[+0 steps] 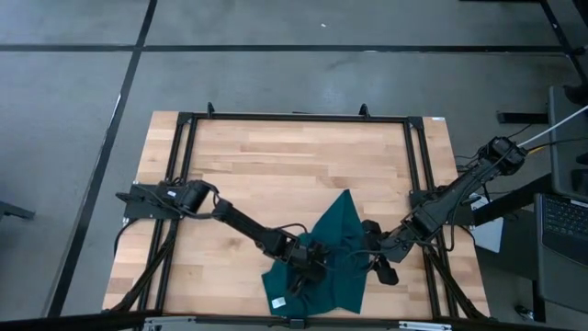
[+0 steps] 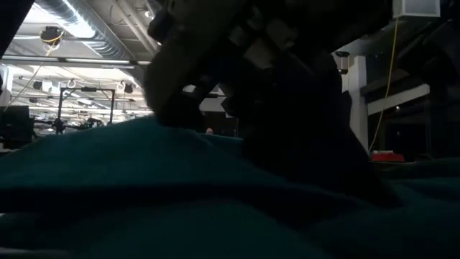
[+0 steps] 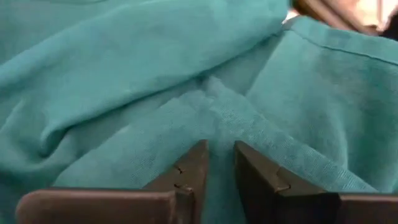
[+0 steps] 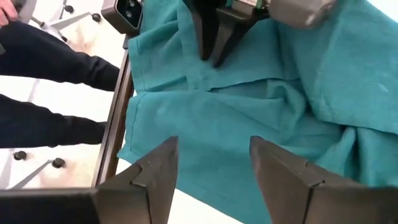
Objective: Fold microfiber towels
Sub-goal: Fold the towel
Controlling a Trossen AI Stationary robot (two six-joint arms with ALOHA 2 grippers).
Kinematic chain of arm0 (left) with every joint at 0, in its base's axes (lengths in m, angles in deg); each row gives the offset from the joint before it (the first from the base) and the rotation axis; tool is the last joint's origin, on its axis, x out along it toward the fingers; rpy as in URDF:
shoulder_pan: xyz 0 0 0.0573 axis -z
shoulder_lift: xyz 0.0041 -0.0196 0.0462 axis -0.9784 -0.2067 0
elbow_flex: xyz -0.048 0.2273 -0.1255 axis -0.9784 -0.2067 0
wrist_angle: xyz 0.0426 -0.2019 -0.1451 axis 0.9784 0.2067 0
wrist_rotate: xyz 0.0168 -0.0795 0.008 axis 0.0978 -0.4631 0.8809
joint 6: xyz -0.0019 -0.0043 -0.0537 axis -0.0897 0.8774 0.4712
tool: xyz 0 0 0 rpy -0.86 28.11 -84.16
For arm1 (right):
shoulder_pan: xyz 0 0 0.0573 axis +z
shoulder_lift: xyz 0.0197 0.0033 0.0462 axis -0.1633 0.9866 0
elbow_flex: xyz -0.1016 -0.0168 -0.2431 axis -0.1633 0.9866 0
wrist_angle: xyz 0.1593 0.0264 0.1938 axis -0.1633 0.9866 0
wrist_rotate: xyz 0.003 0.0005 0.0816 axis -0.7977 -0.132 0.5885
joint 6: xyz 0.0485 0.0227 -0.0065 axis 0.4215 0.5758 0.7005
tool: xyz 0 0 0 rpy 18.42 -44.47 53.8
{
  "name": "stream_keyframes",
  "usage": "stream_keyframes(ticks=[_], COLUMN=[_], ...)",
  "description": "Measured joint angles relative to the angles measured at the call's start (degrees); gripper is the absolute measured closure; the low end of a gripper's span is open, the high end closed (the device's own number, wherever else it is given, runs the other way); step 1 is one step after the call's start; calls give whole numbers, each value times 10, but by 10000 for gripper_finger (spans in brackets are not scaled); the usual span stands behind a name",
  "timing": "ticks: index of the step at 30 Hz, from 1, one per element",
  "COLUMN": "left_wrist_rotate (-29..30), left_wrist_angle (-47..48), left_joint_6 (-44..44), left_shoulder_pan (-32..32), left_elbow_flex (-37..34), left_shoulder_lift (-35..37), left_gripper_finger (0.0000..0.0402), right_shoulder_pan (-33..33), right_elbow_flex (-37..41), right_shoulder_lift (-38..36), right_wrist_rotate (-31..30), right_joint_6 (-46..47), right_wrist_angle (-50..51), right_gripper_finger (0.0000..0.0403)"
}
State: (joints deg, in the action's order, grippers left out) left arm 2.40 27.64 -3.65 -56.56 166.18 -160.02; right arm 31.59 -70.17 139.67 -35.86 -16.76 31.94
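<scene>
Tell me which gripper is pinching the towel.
The left gripper: it is nearly shut on a ridge of the teal towel. The right gripper hangs open above the cloth, gripping nothing.

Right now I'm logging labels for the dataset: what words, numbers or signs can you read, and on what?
None can be read.
White tag on the towel: too small to read.
No markings legible on the left gripper, pinching the towel, or the right gripper, open above it.

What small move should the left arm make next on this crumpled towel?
Probably lift and draw the pinched fold outward: the left gripper is nearly shut on the towel, which lies bunched, while the right gripper hovers open beside it.
</scene>
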Motion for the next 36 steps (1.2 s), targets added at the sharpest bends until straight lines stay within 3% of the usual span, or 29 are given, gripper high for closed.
stream_keyframes(ticks=[4, 7, 14, 21, 27, 31, 36], left_wrist_rotate=[16, 29, 89, 90, 160, 120, 114], left_wrist_angle=[14, 15, 76, 129, 185, 185, 166], left_joint_6=[36, 49, 55, 69, 94, 101, 135], left_shoulder_pan=[-11, -13, -15, -10, -16, -27, -20], left_elbow_flex=[-1, -2, -7, -7, -7, -34, -72], left_shoulder_lift=[2, 8, 46, 103, 147, 150, 165], left_gripper_finger=[388, 397, 399, 399, 399, 399, 399], right_shoulder_pan=[0, 0, 1, 1, 1, -1, -4], right_elbow_flex=[0, 0, 0, 0, 0, 0, 0], right_shoulder_lift=[0, 0, 0, 0, 0, 0, 0], right_wrist_rotate=[-7, -7, -8, -30, -42, -52, -53], right_joint_6=[8, 10, 23, 22, 20, 18, 18], right_wrist_angle=[-15, -21, -32, -41, -46, -50, -58], right_gripper_finger=[213, 218, 222, 222, 226, 221, 216])
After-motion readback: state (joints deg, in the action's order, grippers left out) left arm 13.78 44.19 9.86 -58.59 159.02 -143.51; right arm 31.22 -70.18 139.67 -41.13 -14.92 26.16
